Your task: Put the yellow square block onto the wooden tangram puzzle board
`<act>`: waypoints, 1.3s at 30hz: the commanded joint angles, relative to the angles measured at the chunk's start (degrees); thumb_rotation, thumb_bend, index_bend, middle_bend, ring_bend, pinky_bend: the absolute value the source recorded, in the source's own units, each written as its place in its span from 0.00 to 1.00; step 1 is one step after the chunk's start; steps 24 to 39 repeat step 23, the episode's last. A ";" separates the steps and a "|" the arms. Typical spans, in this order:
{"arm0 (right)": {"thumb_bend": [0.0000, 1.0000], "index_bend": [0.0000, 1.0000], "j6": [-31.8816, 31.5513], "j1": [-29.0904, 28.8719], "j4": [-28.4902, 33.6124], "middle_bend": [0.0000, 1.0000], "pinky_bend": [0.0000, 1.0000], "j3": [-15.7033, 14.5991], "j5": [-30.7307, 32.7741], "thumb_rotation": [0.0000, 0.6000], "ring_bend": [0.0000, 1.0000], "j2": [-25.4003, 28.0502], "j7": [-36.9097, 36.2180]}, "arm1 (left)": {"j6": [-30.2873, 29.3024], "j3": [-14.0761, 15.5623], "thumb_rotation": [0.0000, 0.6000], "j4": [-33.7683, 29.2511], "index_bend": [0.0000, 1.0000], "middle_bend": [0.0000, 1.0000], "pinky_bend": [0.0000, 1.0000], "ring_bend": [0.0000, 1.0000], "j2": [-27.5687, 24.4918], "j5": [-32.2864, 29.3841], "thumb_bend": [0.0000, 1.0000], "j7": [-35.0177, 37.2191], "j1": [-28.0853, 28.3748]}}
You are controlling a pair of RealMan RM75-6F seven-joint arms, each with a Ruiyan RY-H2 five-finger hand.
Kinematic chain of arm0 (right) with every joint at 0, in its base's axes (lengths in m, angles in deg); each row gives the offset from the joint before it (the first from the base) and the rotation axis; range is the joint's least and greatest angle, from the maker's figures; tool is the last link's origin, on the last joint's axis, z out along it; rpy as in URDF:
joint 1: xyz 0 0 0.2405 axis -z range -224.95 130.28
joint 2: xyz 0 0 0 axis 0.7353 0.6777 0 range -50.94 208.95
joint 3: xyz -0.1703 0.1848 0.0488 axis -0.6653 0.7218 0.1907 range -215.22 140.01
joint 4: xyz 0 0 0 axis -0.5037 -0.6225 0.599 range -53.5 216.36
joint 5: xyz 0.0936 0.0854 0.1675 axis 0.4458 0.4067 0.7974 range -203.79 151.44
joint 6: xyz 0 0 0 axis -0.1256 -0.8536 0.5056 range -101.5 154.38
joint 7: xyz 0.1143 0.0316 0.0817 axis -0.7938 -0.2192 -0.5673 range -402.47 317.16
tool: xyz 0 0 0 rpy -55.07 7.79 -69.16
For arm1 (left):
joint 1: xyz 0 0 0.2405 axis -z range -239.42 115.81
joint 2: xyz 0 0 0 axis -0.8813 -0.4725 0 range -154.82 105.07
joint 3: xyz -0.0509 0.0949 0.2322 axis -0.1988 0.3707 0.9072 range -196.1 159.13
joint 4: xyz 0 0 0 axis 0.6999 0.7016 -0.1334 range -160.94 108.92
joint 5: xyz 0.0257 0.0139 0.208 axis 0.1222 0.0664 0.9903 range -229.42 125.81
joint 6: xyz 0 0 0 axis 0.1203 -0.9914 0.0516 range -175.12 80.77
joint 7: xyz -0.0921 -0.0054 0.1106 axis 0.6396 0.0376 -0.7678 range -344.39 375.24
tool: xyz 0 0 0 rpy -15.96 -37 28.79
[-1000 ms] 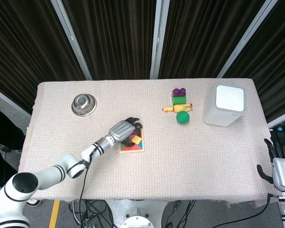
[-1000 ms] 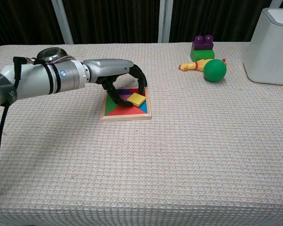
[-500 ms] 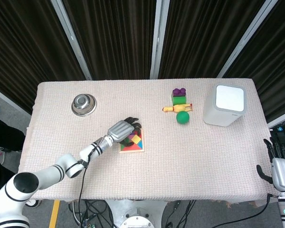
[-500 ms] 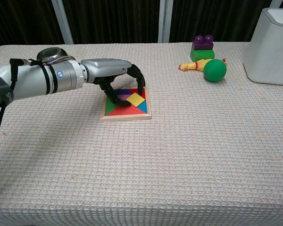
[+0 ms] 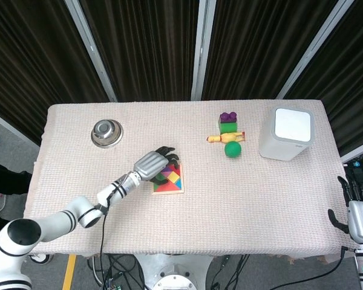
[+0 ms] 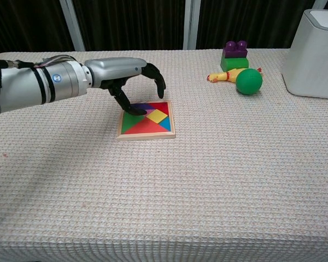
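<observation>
One yellow square block [image 6: 157,115] lies below left robot hand [image 6: 132,78].

Head view looks steeply down on the whole table [image 5: 260,181]; chest view low, nearer, facing its far edge; both share tabletop.

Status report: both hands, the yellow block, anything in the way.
Left hand open above the board's left edge, fingers apart. Right hand off the table edge, empty. Yellow square block flat in the wooden tangram puzzle board. Nothing blocking.
</observation>
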 commanded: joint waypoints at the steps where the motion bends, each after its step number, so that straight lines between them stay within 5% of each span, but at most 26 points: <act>1: 0.27 0.00 -0.14 0.00 -0.09 0.00 0.00 0.03 -0.29 1.00 0.00 0.01 -0.49 | -9.51 -0.51 1.00 -11.45 0.34 0.20 0.10 0.04 -6.98 -4.39 0.25 -7.85 -8.68; 7: 0.27 0.00 0.49 -0.84 -0.60 0.00 0.00 0.17 -1.09 1.00 0.00 -0.71 -1.04 | -27.02 3.55 1.00 -28.36 0.28 0.20 0.10 0.04 -16.47 -8.85 0.24 -20.25 -24.67; 17: 0.27 0.00 -0.34 -1.80 1.82 0.00 0.00 -0.64 -4.10 1.00 0.00 -2.64 3.34 | -42.26 10.61 1.00 -32.20 0.15 0.10 0.04 0.00 -25.32 -5.89 0.23 -24.79 -40.17; 23: 0.27 0.00 -0.94 -1.67 3.05 0.00 0.00 -0.92 -4.41 1.00 0.00 -2.79 5.49 | -45.06 10.48 1.00 -29.75 0.15 0.10 0.03 0.00 -25.90 -5.18 0.23 -22.30 -44.53; 39: 0.27 0.00 -0.94 -1.67 3.05 0.00 0.00 -0.92 -4.41 1.00 0.00 -2.79 5.49 | -45.06 10.48 1.00 -29.75 0.15 0.10 0.03 0.00 -25.90 -5.18 0.23 -22.30 -44.53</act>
